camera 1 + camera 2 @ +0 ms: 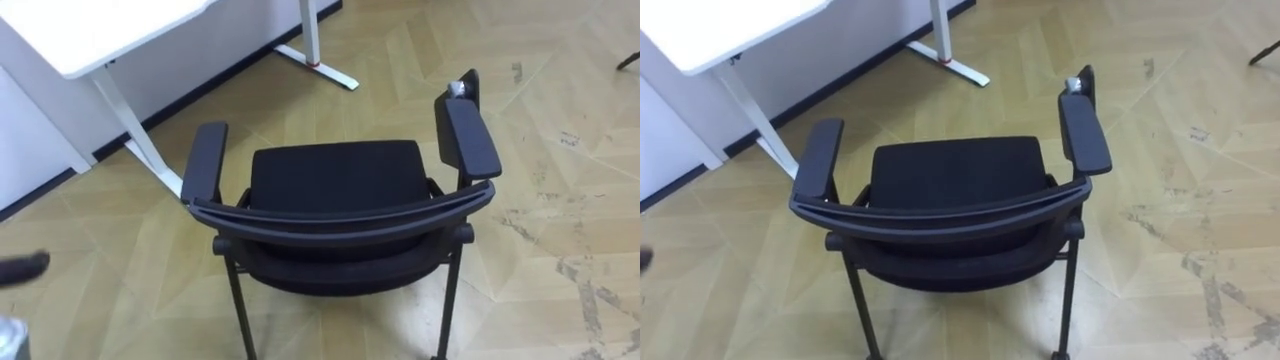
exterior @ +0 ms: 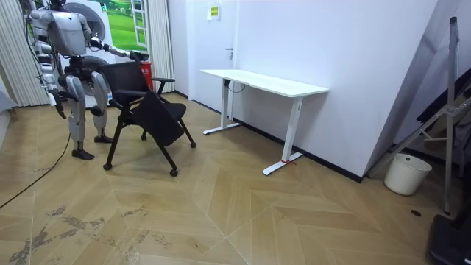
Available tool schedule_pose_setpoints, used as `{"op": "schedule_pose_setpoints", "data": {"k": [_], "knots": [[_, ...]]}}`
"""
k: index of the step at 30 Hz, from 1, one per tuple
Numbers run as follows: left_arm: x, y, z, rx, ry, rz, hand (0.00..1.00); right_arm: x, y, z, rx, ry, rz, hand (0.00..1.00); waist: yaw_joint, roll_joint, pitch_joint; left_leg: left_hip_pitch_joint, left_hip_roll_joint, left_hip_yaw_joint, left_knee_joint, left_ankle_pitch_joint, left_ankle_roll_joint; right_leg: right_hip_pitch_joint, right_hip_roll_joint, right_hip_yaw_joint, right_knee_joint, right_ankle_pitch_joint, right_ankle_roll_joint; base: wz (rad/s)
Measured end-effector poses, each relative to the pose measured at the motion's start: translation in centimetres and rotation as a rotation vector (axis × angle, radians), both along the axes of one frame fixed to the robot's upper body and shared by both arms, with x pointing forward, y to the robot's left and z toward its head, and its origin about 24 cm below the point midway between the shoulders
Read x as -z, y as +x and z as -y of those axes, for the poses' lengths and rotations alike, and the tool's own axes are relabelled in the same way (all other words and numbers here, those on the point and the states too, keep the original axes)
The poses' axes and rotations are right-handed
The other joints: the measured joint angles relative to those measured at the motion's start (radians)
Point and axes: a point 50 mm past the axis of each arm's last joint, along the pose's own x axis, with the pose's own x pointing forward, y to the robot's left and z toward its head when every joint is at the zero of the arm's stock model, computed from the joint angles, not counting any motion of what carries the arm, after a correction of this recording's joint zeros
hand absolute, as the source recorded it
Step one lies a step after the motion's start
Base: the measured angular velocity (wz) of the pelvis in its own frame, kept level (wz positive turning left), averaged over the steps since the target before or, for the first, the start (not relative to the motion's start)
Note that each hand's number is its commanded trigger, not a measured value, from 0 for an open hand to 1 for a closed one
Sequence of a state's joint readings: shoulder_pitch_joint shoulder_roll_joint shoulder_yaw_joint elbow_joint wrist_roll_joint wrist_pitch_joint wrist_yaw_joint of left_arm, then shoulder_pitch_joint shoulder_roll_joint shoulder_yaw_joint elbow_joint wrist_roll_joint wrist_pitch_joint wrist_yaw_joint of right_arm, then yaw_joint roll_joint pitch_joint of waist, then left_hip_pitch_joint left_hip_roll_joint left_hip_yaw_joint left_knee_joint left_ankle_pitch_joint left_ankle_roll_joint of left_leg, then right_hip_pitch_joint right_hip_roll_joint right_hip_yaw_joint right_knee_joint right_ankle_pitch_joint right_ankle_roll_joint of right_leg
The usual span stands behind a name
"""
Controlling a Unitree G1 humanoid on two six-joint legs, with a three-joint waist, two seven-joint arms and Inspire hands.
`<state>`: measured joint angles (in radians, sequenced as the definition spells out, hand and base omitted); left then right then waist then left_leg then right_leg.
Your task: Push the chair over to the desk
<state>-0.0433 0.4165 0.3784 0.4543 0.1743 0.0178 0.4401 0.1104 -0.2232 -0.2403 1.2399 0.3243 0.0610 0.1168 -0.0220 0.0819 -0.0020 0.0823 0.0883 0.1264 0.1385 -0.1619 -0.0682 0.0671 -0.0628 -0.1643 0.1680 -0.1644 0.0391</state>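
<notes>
A black chair (image 1: 335, 180) with two armrests stands just in front of me, its curved back (image 1: 340, 215) nearest and its seat facing away towards a white desk (image 1: 100, 30). In the room view I stand behind the chair (image 2: 147, 103) at the room view's left. My left arm reaches forward past the chair's back, and the dark tip of my left hand (image 1: 25, 267) shows at the left edge, apart from the chair. My right hand (image 2: 59, 110) hangs by my side, away from the chair.
The desk (image 2: 265, 82) stands against the wall ahead and to my left, its foot (image 1: 330, 70) just beyond the chair. A red extinguisher (image 2: 145, 71) stands behind the chair. A white bucket (image 2: 407, 174) sits far off. The wooden floor is scuffed on my right.
</notes>
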Motion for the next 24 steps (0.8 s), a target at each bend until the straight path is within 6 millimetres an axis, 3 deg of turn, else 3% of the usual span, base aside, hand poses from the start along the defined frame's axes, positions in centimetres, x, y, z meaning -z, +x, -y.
{"op": "schedule_pose_setpoints", "data": {"k": [4, 10, 12, 16, 24], "knots": [[-5.6, 2.4, 2.0, 0.163, 0.270, 0.065, 0.00, 0.0, -0.4, 0.0, -0.005, 0.002, -0.010, 0.00, -0.007, 0.009, 0.0040, 0.000, -0.001, -0.001, 0.001, 0.000, 0.000, -0.001, -0.001, 0.000, -0.012, 0.000, 0.000, 0.00], [-9.7, 4.3, 5.2, 0.313, 0.490, 0.085, 0.00, -0.1, -0.4, 0.3, -0.011, -0.004, -0.022, 0.00, -0.032, 0.021, 0.0053, -0.002, -0.001, 0.002, 0.002, 0.000, 0.000, 0.008, -0.001, 0.001, -0.015, 0.000, 0.000, 0.00], [-10.4, 4.6, 6.2, 0.354, 0.539, 0.088, 0.00, -0.1, 0.0, 0.5, -0.042, -0.017, -0.020, 0.00, -0.046, 0.023, 0.0100, -0.002, -0.002, 0.006, 0.002, 0.000, 0.000, 0.008, -0.001, 0.002, -0.015, 0.000, 0.000, 0.00], [-11.1, 5.0, 8.8, 0.470, 0.605, 0.085, 0.00, -0.2, 0.7, 0.4, -0.082, -0.020, -0.014, 0.00, -0.073, 0.021, 0.0116, -0.006, -0.002, 0.007, 0.002, 0.000, 0.000, 0.002, 0.000, 0.008, -0.016, 0.000, 0.000, -0.04], [-10.4, 6.1, 12.1, 0.684, 0.590, -0.013, 0.00, -0.1, 1.3, 0.0, -0.108, 0.013, -0.007, 0.00, -0.115, 0.022, 0.0135, -0.006, -0.002, 0.008, 0.003, 0.000, 0.000, -0.004, 0.000, 0.022, -0.017, 0.000, 0.000, -0.03]]}}
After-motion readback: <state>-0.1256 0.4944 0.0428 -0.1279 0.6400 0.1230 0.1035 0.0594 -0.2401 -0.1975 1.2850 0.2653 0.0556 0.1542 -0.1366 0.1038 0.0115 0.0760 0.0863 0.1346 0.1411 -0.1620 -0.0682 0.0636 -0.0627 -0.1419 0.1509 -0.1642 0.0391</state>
